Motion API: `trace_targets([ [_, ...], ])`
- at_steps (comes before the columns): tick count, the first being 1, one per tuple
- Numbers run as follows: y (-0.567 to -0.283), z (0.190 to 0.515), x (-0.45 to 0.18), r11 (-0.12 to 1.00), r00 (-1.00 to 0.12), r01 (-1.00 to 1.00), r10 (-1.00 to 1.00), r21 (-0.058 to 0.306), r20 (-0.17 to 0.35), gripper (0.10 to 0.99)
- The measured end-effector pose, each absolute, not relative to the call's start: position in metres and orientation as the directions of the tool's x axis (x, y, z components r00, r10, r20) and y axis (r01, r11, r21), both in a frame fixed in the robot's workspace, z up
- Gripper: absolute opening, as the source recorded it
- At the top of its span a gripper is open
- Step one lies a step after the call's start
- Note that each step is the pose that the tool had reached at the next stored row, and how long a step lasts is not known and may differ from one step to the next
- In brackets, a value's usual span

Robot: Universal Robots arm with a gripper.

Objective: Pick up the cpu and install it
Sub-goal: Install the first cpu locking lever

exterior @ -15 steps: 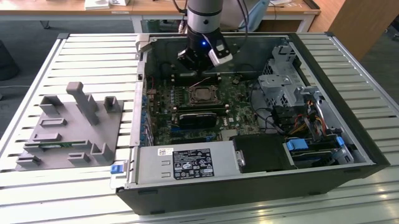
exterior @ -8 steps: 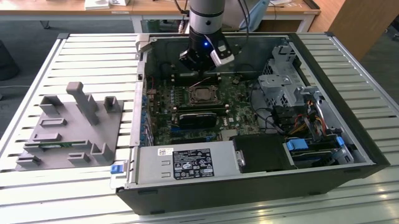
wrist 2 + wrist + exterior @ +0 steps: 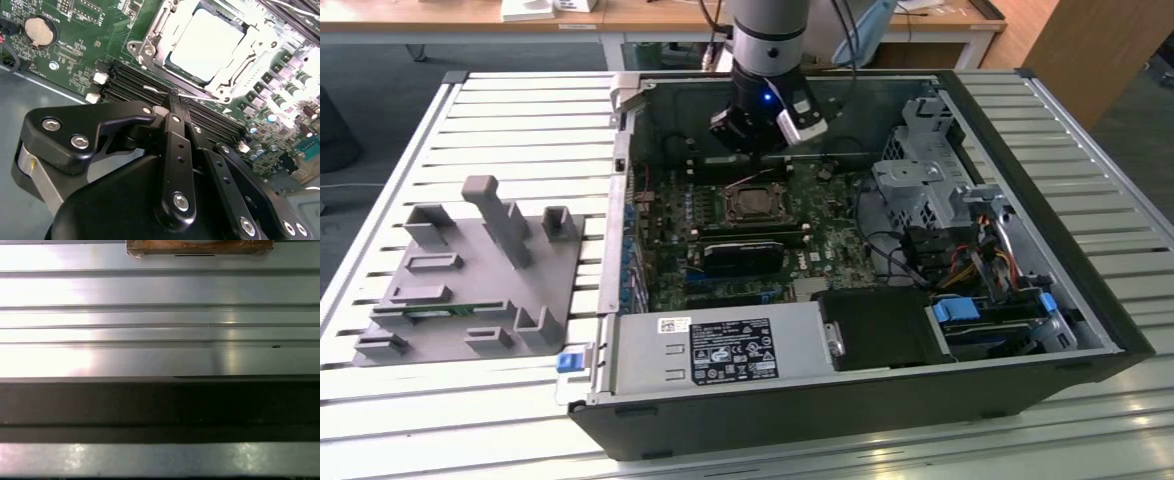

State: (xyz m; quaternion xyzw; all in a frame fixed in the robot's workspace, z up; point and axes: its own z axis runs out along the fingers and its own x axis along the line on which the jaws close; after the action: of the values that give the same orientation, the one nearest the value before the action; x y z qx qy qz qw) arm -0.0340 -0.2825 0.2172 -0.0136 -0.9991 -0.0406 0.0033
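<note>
The cpu [image 3: 207,45] lies flat in the motherboard socket [image 3: 150,35], its shiny silver top bare, with the metal frame around it. In the exterior view the cpu [image 3: 750,206] sits mid-board inside the open computer case [image 3: 1067,260]. My gripper [image 3: 750,158] hangs just behind the socket, low over the board. In the second wrist view my gripper [image 3: 174,96] is shut, its black fingers [image 3: 177,145] pressed together. Their tips are at a thin wire lever [image 3: 210,97] that runs along the socket's edge. I cannot tell whether they pinch it.
Black memory slots [image 3: 125,82] lie beside the socket under the fingers. A power supply [image 3: 720,350], a drive cage [image 3: 921,185] and cables [image 3: 974,265] crowd the case. A grey parts fixture [image 3: 467,280] stands on the slatted table [image 3: 160,290] at the exterior view's left.
</note>
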Motion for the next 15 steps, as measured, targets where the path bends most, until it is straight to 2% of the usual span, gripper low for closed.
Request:
trace_targets([
  [15,-0.283,0.203,-0.026,0.996,-1.000,0.027,0.027,0.081,0.008,0.106],
])
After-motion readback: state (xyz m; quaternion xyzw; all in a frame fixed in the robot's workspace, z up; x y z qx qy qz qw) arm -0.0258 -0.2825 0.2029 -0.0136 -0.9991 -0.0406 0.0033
